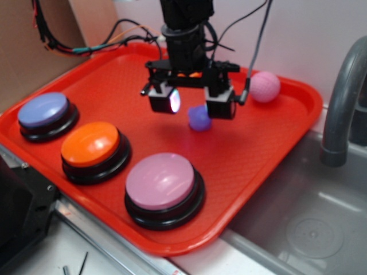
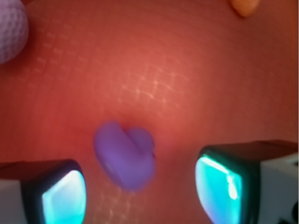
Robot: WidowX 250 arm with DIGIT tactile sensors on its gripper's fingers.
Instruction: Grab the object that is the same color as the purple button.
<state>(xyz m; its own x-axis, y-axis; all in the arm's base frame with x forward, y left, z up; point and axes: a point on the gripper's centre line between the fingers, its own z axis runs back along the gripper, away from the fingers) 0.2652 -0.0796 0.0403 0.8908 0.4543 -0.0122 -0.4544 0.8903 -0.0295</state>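
The purple object is a small rounded toy lying on the red tray. My gripper hovers over it, open, its glowing pads on either side with clear gaps; nothing is held. In the wrist view the toy lies between the fingers, nearer the left one. The purple button stands at the tray's far left on a black base.
An orange button and a pink-mauve button stand along the tray's front. A pink dimpled ball lies at the back right. An orange slice lies beyond the gripper. A sink with a grey faucet is right.
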